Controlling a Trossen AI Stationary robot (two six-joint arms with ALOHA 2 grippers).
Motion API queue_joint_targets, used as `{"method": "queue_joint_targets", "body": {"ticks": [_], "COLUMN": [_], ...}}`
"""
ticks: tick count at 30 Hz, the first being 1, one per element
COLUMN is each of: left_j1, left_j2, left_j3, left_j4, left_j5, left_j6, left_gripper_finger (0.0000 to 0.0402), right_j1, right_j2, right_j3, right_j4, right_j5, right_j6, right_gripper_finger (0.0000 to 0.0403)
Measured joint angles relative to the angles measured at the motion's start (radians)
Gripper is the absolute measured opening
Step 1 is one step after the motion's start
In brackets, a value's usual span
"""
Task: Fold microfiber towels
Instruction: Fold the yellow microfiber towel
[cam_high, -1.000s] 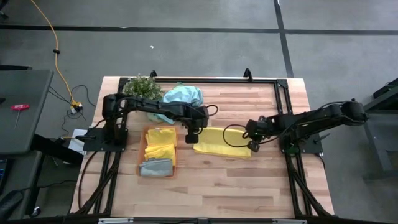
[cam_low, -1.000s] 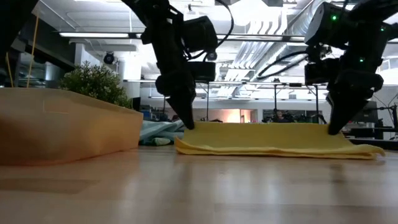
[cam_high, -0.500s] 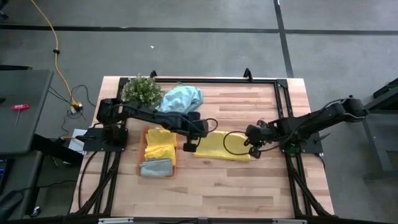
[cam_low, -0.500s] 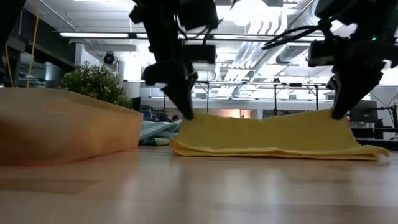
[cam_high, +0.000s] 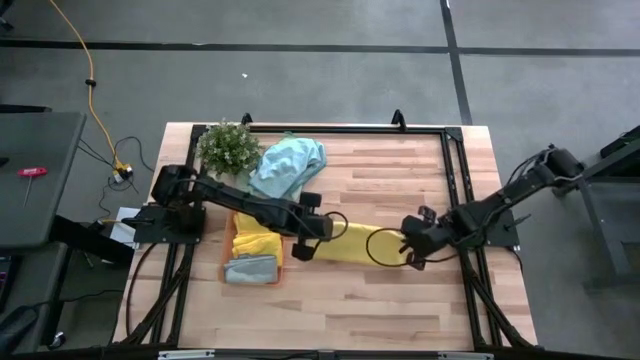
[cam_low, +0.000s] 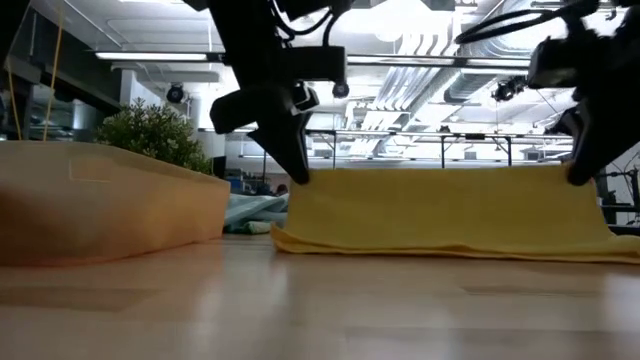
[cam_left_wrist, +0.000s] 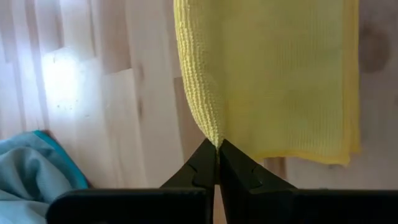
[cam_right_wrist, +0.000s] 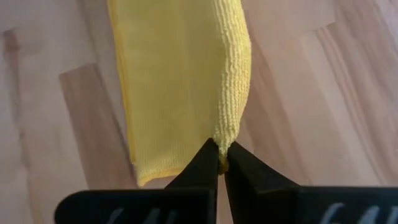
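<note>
Both grippers have moved toward the table's near edge since a second ago, lifting the yellow towel's (cam_high: 350, 243) far edge higher and over. Left gripper (cam_left_wrist: 217, 148) pinches one corner, right gripper (cam_right_wrist: 222, 151) the other, both clamped on cloth. Towel lies mid-table, lower fold on wood. Orange tray (cam_high: 237, 262) just left holds yellow and grey towels (cam_high: 251, 268). Teal towel (cam_high: 290, 163) beside plant (cam_high: 227, 146) at far edge. No legible writing.
</note>
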Motion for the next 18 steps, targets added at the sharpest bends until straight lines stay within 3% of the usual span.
{"method": "queue_joint_targets", "body": {"ticks": [6, 10, 18], "left_j1": [-0.044, -0.079, -0.075], "left_j2": [0.0, -0.001, -0.001], "left_j3": [-0.01, -0.047, -0.084], "left_j4": [0.009, 0.029, 0.054], "left_j5": [-0.004, -0.061, -0.177], "left_j6": [-0.018, -0.003, 0.078], "left_gripper_finger": [0.0, 0.0, 0.0], "right_j1": [0.095, 0.137, 0.127], "right_j2": [0.0, 0.0, 0.0], "right_j3": [0.0, 0.001, 0.002], "right_j4": [-0.001, -0.019, -0.082], "right_j5": [0.038, 0.066, 0.194], "right_j6": [0.024, 0.024, 0.066], "right_gripper_finger": [0.0, 0.0, 0.0]}}
